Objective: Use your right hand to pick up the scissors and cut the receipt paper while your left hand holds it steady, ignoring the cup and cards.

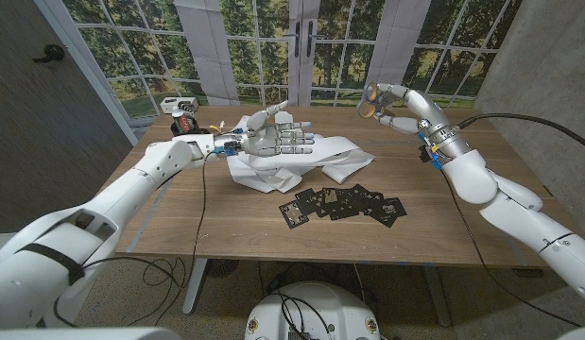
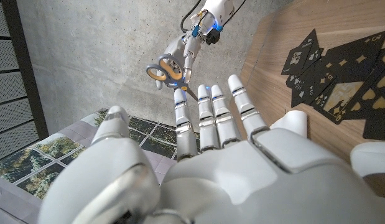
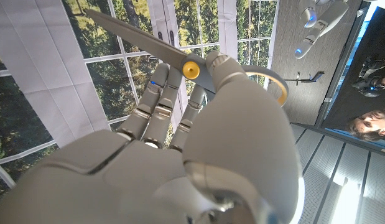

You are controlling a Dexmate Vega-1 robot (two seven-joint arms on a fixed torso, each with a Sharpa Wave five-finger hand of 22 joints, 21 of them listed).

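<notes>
The white receipt paper (image 1: 316,162) lies crumpled in a long strip across the middle of the table. My left hand (image 1: 275,134) hovers at the paper's left part with its fingers apart and holds nothing; whether it touches the paper I cannot tell. In its wrist view the left hand (image 2: 204,155) has its fingers stretched out. My right hand (image 1: 391,104) is raised over the table's far right and grips the scissors (image 1: 369,102). The scissors (image 3: 180,59) have a grey blade, a yellow pivot and yellow-rimmed handles, with my right hand's thumb and fingertips pinching them near the pivot.
Black playing cards (image 1: 344,203) lie fanned on the wood in front of the paper and show as cards (image 2: 341,74) beside my left hand. A small red and black object (image 1: 185,124) and a white one (image 1: 179,104) sit at the far left corner. A person (image 3: 366,121) is at one edge.
</notes>
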